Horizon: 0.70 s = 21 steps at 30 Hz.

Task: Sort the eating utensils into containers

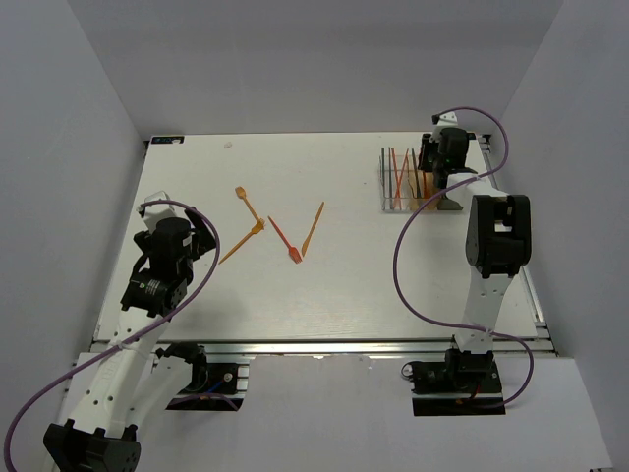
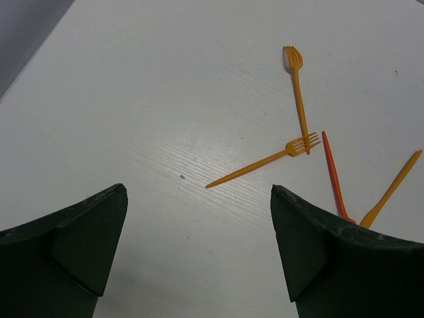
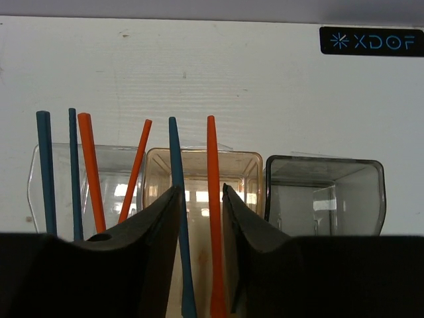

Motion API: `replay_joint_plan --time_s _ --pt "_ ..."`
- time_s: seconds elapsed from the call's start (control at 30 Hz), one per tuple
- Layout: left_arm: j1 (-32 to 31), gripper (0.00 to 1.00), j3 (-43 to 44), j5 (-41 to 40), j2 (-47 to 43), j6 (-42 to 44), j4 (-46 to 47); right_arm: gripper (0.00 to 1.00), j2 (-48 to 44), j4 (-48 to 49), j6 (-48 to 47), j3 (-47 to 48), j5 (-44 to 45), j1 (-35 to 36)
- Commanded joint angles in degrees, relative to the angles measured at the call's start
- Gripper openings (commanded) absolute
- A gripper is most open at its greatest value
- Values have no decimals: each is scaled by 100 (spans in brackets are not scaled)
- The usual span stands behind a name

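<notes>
Translucent plastic bins (image 3: 361,192), slim upright utensil stems (image 3: 211,165), right hand (image 3: 201,188) slightly parted around one; left hand (image 2: 199,189) wide open.

The top external camera hangs above and behind the 2 arm bases (image 1: 457,374), looking down and forward over the whole surface (image 1: 295,305) from far off. The left wrist camera rides just behind the left claw (image 2: 199,192), tilted down at the surface from fairly near, with the loose utensils (image 2: 262,164) ahead; the top view shows those same utensils mid-surface. The right wrist camera sits behind the right claw (image 3: 201,189), very close and tilted well down, facing the containers (image 3: 318,165) and the far edge; the top view shares them at far right.
</notes>
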Motion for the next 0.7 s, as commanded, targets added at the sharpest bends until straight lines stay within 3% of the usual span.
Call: replay_joint_plan --time_s 0.0,0.03,0.23,0.4,0.5,0.53,0.6,0.67 --pt "-17 98 38 36 -86 31 102 38 -289 -19 -10 120 -62 -37" --pt "-26 98 38 45 -77 31 102 44 -315 -89 -10 173 -62 -37" --pt "-26 98 38 45 -77 40 102 46 -789 -335 288 296 -80 33" --pt "-17 98 47 -16 -77 31 93 52 -1343 -1415 666 542 140 568" --pt "-17 98 64 -148 -60 -13 49 53 -1274 -2663 1131 868 893 1218" --pt "-17 98 73 -192 -68 -30 40 55 -1282 -2830 1515 833 1610 1620" --pt "-17 98 56 -236 -121 -48 22 87 -1361 -2982 1860 536 2116 2053" --pt "-17 98 47 -201 -147 -39 49 89 -1379 -2964 2291 359 2591 2633"
